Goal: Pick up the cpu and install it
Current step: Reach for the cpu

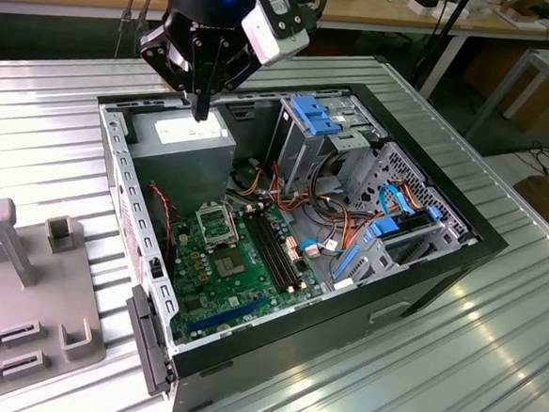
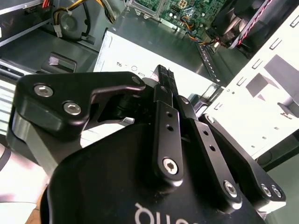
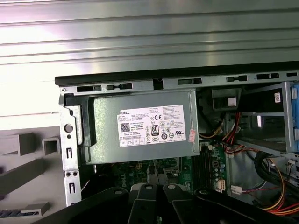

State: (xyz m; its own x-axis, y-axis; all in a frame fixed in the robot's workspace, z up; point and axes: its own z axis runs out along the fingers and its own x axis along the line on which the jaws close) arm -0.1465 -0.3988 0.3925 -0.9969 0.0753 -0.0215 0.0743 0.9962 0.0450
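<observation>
Hand [image 1: 200, 109]: black, fingers together; you held it above the grey metal power supply box [image 1: 185, 138].
Case [image 1: 293, 349]: black metal tower, lay open.

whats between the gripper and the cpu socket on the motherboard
In the exterior view, the grey power supply sits between the gripper and the cpu socket.

The exterior view overlooks the whole computer case [image 1: 484, 241]; both wrist views look closely onto its power supply [image 3: 145, 126] [image 2: 135, 51]
</observation>
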